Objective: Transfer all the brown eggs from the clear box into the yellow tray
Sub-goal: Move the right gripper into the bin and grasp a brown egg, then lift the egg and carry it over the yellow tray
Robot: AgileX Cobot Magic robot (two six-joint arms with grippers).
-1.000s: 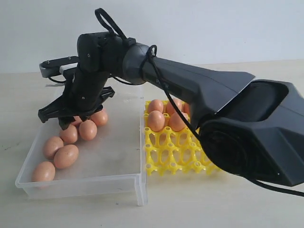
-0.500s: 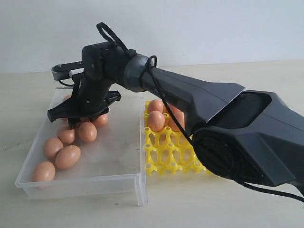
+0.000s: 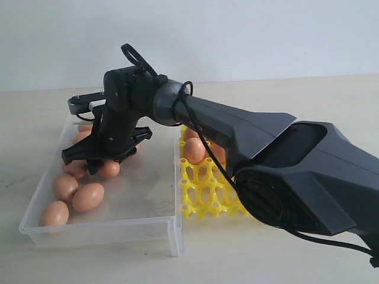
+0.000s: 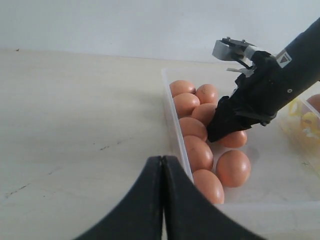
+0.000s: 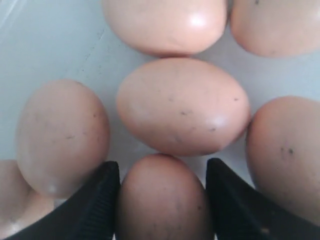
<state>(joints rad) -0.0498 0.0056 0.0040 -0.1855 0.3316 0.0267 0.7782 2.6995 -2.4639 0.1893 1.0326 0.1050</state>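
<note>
Several brown eggs [image 3: 87,197] lie along the left side of the clear box [image 3: 100,228]. Several more eggs [image 3: 195,150] sit in the back cups of the yellow tray [image 3: 207,195], to the right of the box. My right gripper [image 3: 90,163] is down inside the box among the eggs and open. In the right wrist view its fingers [image 5: 102,200] stand on either side of one egg [image 5: 162,200], close against it, with other eggs crowded around. My left gripper [image 4: 162,160] is shut and empty, hovering over the bare table just outside the box [image 4: 172,112].
The right arm [image 3: 237,127] reaches across above the yellow tray, hiding some of its back cups. The box's front right part holds no eggs. Pale tabletop surrounds both containers, with a white wall behind.
My right gripper has come down into the box and settled around one egg among the group. Some eggs have shifted a little; the left gripper has not moved.
</note>
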